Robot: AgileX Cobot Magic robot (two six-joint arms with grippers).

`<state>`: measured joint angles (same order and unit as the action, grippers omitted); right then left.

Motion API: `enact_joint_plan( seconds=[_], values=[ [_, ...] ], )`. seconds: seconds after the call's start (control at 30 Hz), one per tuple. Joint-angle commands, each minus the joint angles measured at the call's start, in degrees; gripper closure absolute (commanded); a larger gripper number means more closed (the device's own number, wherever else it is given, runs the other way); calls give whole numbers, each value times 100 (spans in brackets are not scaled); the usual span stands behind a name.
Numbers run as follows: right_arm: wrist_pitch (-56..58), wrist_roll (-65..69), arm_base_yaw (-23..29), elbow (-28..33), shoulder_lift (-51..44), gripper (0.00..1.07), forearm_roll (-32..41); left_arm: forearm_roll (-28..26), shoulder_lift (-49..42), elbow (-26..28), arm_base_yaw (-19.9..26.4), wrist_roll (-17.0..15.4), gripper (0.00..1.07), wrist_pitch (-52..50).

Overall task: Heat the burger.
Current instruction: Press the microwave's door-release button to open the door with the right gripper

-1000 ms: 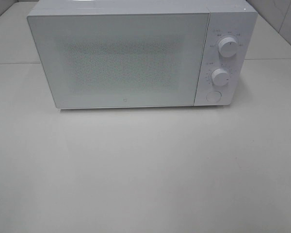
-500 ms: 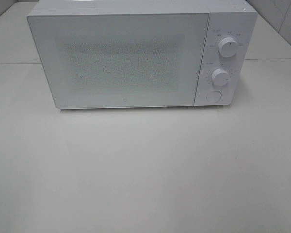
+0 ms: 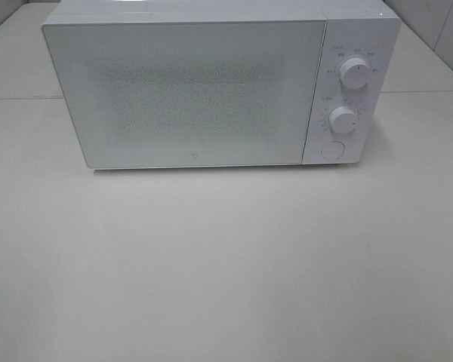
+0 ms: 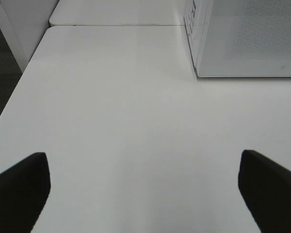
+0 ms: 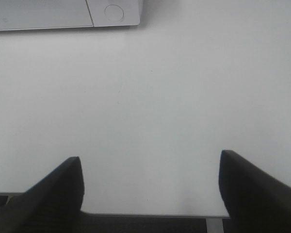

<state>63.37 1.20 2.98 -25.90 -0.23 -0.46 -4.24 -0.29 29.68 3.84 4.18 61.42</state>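
Observation:
The burger is out of view in every frame. A white microwave (image 3: 204, 87) stands at the back of the table with its door shut; two round knobs (image 3: 354, 72) and a round button (image 3: 332, 150) sit on its right panel. Its front left corner (image 4: 242, 43) shows in the left wrist view, its lower right corner with the button (image 5: 114, 12) in the right wrist view. My left gripper (image 4: 144, 187) is open over bare table, nothing between its dark fingers (image 4: 19, 187). My right gripper (image 5: 150, 189) is open too, near the table's front edge. Neither arm shows in the exterior high view.
The white table (image 3: 226, 264) stretches in front of the microwave. A seam (image 4: 116, 25) joins a second tabletop behind it. The table's left edge (image 4: 9, 102) drops to a dark floor, and its front edge (image 5: 150, 213) lies under my right gripper.

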Motion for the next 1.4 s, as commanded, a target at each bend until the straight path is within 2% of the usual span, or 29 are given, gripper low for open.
enact_joint_plan(
  seconds=[0.03,0.07,0.2,1.4],
  values=[
    [-17,6,-264,6,-189,32,-46,11,-34,-11,11,-29,6,-11],
    [-17,6,-458,6,-189,32,-46,11,-34,-11,11,-29,6,-11],
    [-17,6,-670,6,-189,32,-40,11,-34,-11,11,-29,6,-11],
    [-92,23,-670,-46,-178,32,92,11,-34,-11,11,-29,6,-11]
  ],
)
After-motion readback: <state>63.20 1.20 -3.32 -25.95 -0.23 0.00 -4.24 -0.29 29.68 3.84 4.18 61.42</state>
